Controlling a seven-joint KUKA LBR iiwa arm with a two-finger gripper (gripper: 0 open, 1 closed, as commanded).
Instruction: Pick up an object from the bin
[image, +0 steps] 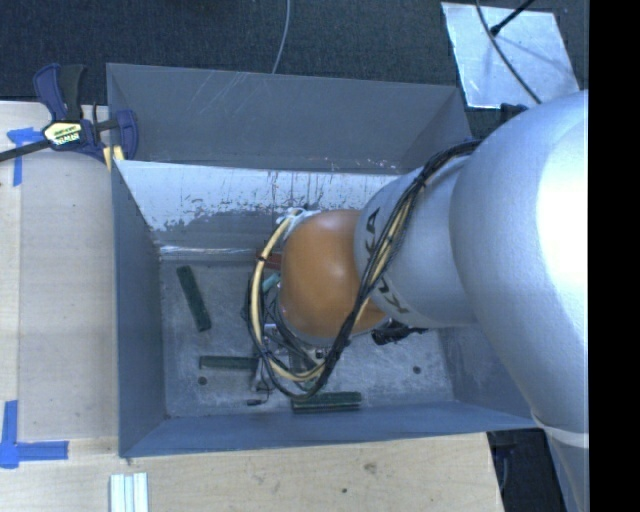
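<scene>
My gripper (264, 383) is down near the bin's floor at the front middle, mostly hidden under the arm's orange cover and cables. A dark green flat bar (228, 364) lies level just to its left, and its right end reaches the gripper's tip. A second dark green bar (326, 402) lies along the front wall, just right of and below the gripper. A third dark green bar (193, 297) lies tilted at the left of the floor, apart from the gripper.
The arm comes in from the right and covers the right half of the bin. Its orange cover and looped cables hang over the middle of the floor. A small dark bit lies by the front wall near the gripper.
</scene>
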